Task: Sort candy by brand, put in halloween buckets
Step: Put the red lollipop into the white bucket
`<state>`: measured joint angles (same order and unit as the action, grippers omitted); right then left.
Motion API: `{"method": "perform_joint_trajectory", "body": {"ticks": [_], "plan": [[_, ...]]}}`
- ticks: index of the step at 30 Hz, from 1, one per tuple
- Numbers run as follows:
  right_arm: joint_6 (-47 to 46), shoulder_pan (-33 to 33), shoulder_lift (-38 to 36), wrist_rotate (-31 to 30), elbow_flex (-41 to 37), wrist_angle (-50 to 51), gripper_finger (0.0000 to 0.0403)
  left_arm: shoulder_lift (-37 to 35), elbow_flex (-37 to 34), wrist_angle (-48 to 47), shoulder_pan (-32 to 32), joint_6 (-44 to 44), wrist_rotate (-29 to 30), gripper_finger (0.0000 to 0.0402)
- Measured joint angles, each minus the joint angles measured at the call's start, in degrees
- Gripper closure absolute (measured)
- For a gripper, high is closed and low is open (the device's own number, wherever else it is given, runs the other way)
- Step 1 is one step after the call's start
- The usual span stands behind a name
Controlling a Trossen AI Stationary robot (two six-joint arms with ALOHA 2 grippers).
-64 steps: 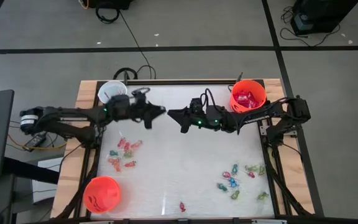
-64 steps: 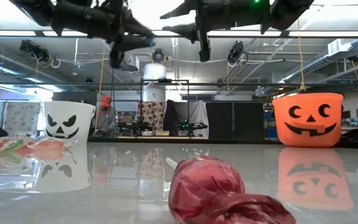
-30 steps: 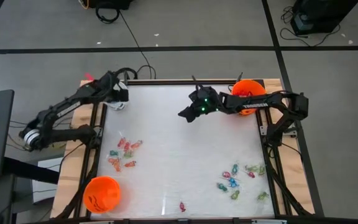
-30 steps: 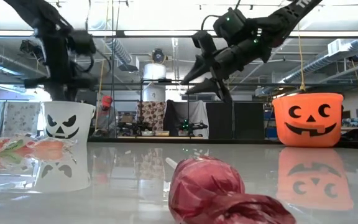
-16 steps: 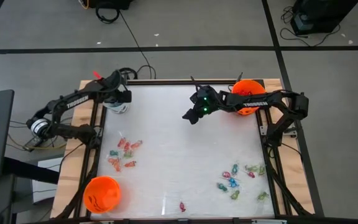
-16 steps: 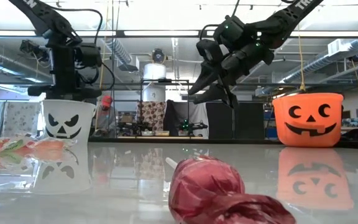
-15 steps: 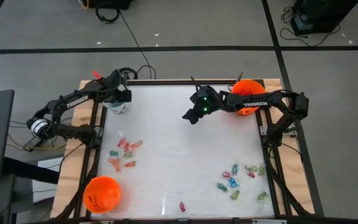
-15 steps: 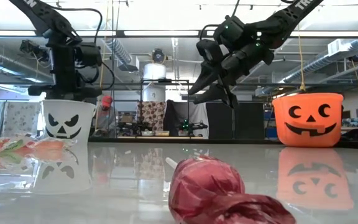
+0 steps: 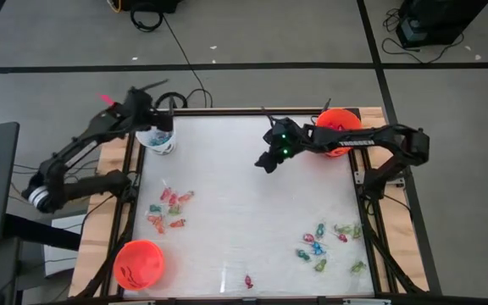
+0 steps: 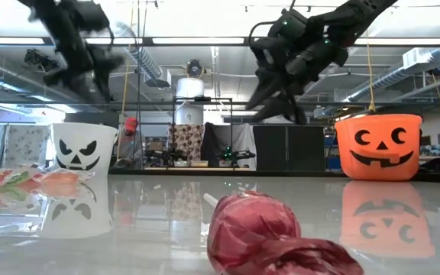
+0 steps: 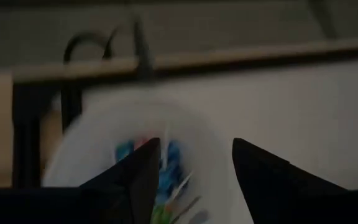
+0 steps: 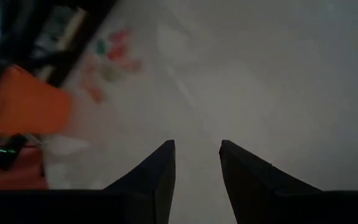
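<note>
White bucket (image 9: 156, 135) holds blue lollipops; left pincer (image 11: 191, 163) above it, spread, empty. Far orange bucket (image 9: 338, 124) part-filled; right pincer (image 9: 265, 163) beside, parted, empty. Candy clusters (image 9: 169, 209) unsorted on counter (image 9: 244, 212).

one bucket (image 9: 158, 138) sits at the bench's (image 9: 244, 203) far left corner, another (image 9: 335, 132) far right, a third (image 9: 138, 263) near left; candy clusters (image 9: 169, 210) lie left and right (image 9: 327, 244).
</note>
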<state>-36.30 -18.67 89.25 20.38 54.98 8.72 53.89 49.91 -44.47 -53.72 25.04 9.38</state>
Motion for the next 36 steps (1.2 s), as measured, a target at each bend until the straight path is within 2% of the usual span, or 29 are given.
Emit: {"method": "perform_joint_trajectory", "body": {"ticks": [5, 8, 14, 20, 25, 30, 36], "plan": [[-0.1, 4.9, -1.4, -7.4, 0.0, 11.8, 0.0264, -7.0, 3.9, 1.3, 3.7, -3.4, -2.2, 0.0195], [-1.8, 9.3, -1.4, -9.8, 0.0, 16.9, 0.0264, -9.8, 4.4, 1.7, 7.4, -2.2, -3.6, 0.0195], [-11.3, 19.5, -1.4, -14.7, 0.0, 20.5, 0.0264, -11.2, 4.4, 1.4, 17.3, -0.8, -3.7, 0.0196], [-23.0, 29.8, -1.4, -19.1, 0.0, 24.7, 0.0264, -10.2, 4.4, 4.8, 28.4, -2.1, -2.3, 0.0206], [-32.5, 36.9, -1.4, -20.3, 0.0, 30.2, 0.0264, -8.4, 4.4, 9.1, 36.4, -2.4, -0.7, 0.0214], [-38.7, 42.8, -1.4, -20.4, 0.0, 32.3, 0.0264, -4.3, 4.3, 7.0, 42.2, -2.3, 2.7, 0.0215], [-46.9, 48.0, -1.4, -17.6, 0.0, 33.8, 0.0264, 1.5, 4.3, 6.8, 47.7, -2.5, 2.8, 0.0216]]}}
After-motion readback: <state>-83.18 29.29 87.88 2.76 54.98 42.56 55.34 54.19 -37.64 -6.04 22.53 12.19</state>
